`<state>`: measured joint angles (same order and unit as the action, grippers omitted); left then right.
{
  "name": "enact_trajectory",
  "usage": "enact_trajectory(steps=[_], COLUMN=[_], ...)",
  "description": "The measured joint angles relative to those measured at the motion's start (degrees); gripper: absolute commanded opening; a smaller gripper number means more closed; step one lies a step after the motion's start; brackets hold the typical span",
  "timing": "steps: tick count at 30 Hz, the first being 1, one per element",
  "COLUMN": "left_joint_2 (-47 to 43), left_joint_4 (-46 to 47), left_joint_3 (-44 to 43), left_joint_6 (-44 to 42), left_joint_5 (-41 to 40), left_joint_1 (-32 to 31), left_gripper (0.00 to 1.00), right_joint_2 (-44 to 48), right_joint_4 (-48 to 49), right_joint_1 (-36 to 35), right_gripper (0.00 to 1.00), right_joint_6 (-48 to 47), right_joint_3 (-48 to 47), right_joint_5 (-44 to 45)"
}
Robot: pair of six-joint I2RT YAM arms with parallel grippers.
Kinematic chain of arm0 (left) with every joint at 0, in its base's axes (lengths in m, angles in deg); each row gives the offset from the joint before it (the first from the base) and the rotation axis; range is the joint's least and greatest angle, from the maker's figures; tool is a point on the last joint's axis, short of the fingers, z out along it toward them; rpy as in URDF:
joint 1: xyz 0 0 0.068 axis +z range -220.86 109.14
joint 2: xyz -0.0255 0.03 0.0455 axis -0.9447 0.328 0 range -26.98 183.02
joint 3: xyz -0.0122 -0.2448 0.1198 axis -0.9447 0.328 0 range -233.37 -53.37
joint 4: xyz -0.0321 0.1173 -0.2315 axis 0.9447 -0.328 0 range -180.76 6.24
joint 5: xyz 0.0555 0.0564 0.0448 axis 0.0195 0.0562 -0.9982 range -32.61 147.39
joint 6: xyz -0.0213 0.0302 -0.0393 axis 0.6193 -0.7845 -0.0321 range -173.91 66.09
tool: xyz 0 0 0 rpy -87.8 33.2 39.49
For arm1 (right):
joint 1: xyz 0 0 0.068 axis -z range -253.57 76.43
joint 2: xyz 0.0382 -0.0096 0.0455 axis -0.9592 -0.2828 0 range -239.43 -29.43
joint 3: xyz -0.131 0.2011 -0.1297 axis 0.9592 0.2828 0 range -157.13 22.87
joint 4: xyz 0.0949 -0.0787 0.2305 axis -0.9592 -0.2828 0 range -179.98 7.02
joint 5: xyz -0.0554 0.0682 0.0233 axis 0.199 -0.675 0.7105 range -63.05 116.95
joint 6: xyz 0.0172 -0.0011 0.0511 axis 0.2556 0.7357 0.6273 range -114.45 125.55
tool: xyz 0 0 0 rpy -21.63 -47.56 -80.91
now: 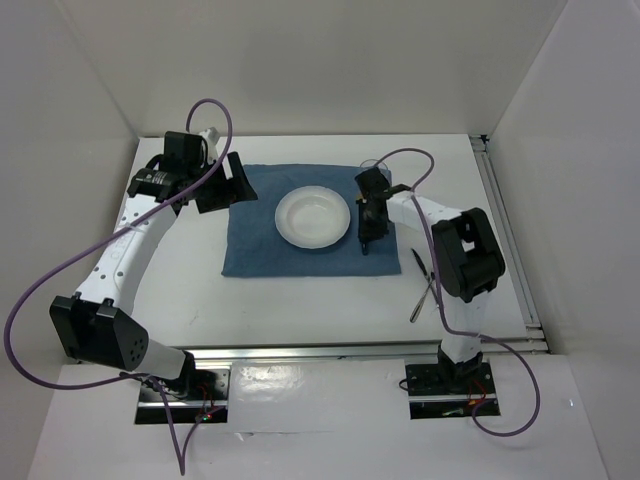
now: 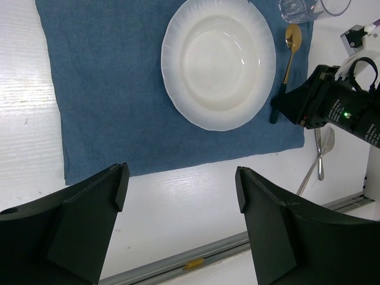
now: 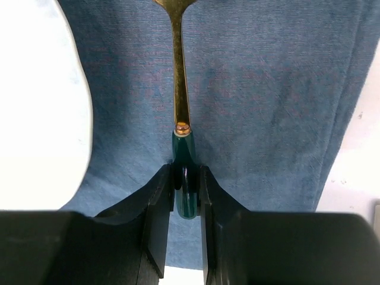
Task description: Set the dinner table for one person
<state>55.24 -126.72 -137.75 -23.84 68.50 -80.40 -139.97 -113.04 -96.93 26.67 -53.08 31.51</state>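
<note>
Judged partway done. Noted on the dinner table (image 1: 330, 310), white, smooth, metal-railed at 6 o'clock: blue woven placemat (image 1: 250, 245) spread flat, with a glossy round plate (image 1: 313, 217), scallop-rimmed, centred on it. Seen at the plate's 3 o'clock: slim gold spoon (image 3: 178, 65), pinched by its dark green handle in the right gripper (image 3: 186, 178), on or just above the cloth. Spotted a clear glass (image 2: 297, 9) at 1 o'clock. Probably left to place: silver cutlery (image 1: 424, 295), off the mat at 4 o'clock. Logged the left gripper (image 2: 181, 173) spread wide, holding nothing.

No legible text, labels or numbers anywhere.
</note>
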Motion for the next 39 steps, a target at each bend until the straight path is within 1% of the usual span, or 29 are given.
enact_trajectory(steps=[2, 4, 8, 11, 13, 15, 17, 19, 22, 25, 28, 31, 39], left_joint_2=[0.0, 0.0, 0.0, 0.0, 0.0, 0.0, 0.0, 0.0, 0.0, 0.0, 0.0, 0.0, 0.0], left_joint_4=[0.0, 0.0, -0.1, 0.0, 0.0, 0.0, 0.0, 0.3, 1.0, 1.1, 1.2, 1.2, 1.2], left_joint_3=[0.0, 0.0, 0.0, 0.0, 0.0, 0.0, 0.0, 0.0, 0.0, 0.0, 0.3, 0.7, 0.8], left_joint_6=[0.0, 0.0, 0.0, 0.0, 0.0, 0.0, 0.0, 0.1, 0.1, 0.1, 0.1, 0.1, 0.1], left_joint_5=[0.0, 0.0, 0.0, 0.0, 0.0, 0.1, 0.0, 0.1, 0.1, 0.1, 0.0, 0.0, 0.0], left_joint_1=[0.0, 0.0, 0.0, 0.0, 0.0, 0.0, 0.0, 0.0, -0.3, -0.9, -1.5, -1.7, -2.1], left_gripper=[0.91, 0.91, 0.91, 0.91, 0.91, 0.91, 0.91, 0.91, 0.91, 0.91, 0.91, 0.91, 0.91], right_joint_2=[-0.3, -0.4, 0.3, 3.3, 7.4, 13.7, 22.1, 28.6, 34.8, 35.7, 35.8, 35.8, 32.9], right_joint_4=[-0.4, -0.7, -1.3, -2.7, -3.3, -3.5, -3.4, -3.8, -5.4, -7.3, -7.8, -7.1, -3.6], right_joint_1=[0.0, 0.0, 0.3, 1.2, 2.9, 6.1, 11.2, 16.2, 22.5, 25.3, 26.1, 26.1, 26.2], right_gripper=[0.35, 0.57, 0.65, 0.65, 0.60, 0.57, 0.57, 0.57, 0.57, 0.57, 0.57, 0.57, 0.50], right_joint_6=[0.0, 0.3, 0.3, 0.5, 1.0, 2.5, 5.9, 8.8, 12.3, 14.5, 15.8, 16.8, 18.0], right_joint_3=[-0.6, -1.2, -1.9, -1.8, -1.0, 1.7, 7.3, 13.4, 23.9, 31.8, 36.3, 37.9, 38.0], right_joint_5=[-0.2, -0.1, 0.5, 0.7, 0.9, 1.1, 0.9, 0.9, -0.2, -2.6, -5.2, -7.5, -9.3])
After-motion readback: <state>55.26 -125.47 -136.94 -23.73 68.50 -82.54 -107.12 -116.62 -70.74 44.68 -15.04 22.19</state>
